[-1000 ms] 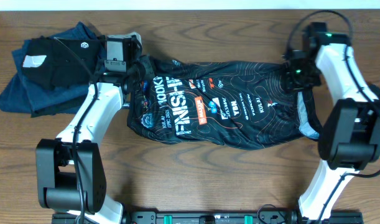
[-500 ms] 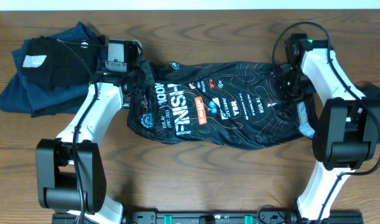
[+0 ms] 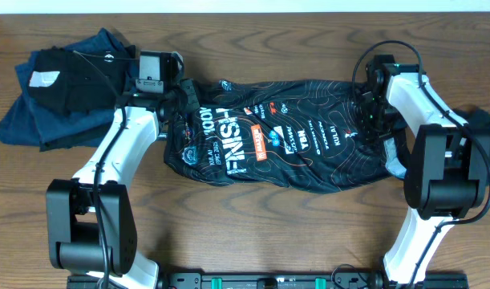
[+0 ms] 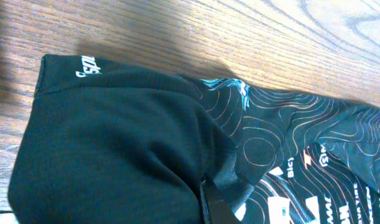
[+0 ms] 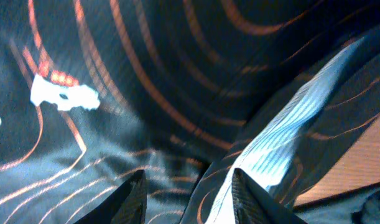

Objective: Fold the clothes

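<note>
The black T-shirt [image 3: 285, 132] with orange contour lines and white lettering lies crumpled across the middle of the table. My left gripper [image 3: 174, 103] is at its left end. In the left wrist view it [image 4: 209, 199] is shut, with plain black fabric [image 4: 115, 143] of the shirt bunched around the one finger that shows. My right gripper [image 3: 371, 111] hovers low over the shirt's right end. Its jaws [image 5: 190, 190] stand open over a fold whose pale blue inner side [image 5: 283, 143] shows, and they pinch nothing.
A pile of other dark blue and black clothes [image 3: 56, 92] lies at the back left, just beyond my left arm. A dark object [image 3: 485, 124] sits at the right edge. Bare wooden table [image 3: 253, 225] runs along the front.
My right gripper moved a little toward the front from the shirt's back right corner onto its right end, and its jaws opened. The left gripper stayed put, shut.
</note>
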You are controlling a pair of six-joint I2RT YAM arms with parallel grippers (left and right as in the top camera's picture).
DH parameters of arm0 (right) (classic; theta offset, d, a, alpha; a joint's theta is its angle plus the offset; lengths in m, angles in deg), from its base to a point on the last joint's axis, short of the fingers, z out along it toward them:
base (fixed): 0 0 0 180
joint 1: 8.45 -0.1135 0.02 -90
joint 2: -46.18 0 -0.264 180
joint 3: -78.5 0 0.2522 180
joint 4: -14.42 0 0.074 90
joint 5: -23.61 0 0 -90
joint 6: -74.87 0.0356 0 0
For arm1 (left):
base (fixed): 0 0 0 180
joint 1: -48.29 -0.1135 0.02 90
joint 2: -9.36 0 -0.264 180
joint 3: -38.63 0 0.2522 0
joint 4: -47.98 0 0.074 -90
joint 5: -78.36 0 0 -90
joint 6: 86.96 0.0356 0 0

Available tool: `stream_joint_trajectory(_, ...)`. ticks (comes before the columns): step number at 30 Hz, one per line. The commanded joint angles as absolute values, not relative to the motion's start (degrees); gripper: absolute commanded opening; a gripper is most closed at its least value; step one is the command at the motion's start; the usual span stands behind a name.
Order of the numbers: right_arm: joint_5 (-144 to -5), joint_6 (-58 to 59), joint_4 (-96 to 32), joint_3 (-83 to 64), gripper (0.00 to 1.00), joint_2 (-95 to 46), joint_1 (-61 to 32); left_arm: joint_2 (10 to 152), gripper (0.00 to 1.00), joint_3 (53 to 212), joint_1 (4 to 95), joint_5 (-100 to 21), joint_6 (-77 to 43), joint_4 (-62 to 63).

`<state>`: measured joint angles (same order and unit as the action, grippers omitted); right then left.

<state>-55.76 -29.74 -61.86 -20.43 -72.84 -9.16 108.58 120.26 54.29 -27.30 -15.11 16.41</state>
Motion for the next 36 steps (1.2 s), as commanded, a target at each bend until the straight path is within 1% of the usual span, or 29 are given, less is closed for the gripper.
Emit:
stream_joint_trajectory(1,-54.29,-27.79,-60.83,-20.28,0.4,-72.33,-8.96,108.6,0.06,121.18,53.94,-26.6,-14.8,16.24)
stream_joint_trajectory(4,-54.21,-27.82,-59.94,-20.25,0.36,-72.33,-8.94,108.6,0.06,121.2,53.94,-26.6,-14.8,16.24)
stream_joint_trajectory(8,-54.62,-27.82,-59.06,-20.25,0.34,-72.36,-9.01,108.6,0.06,121.18,53.94,-26.58,-14.8,16.24)
stream_joint_trajectory(17,-56.78,-28.06,-57.69,-20.25,0.35,-72.36,-9.27,108.6,0.06,121.18,53.94,-26.58,-14.8,16.22)
stream_joint_trajectory(24,-57.62,-28.06,-57.36,-20.21,0.31,-72.36,-9.27,108.6,0.06,121.18,53.94,-26.58,-14.78,15.96)
stream_joint_trajectory(36,-57.83,-28.03,-57.14,-19.27,0.32,-72.82,-9.27,108.6,0.06,121.18,53.94,-26.58,-14.78,14.97)
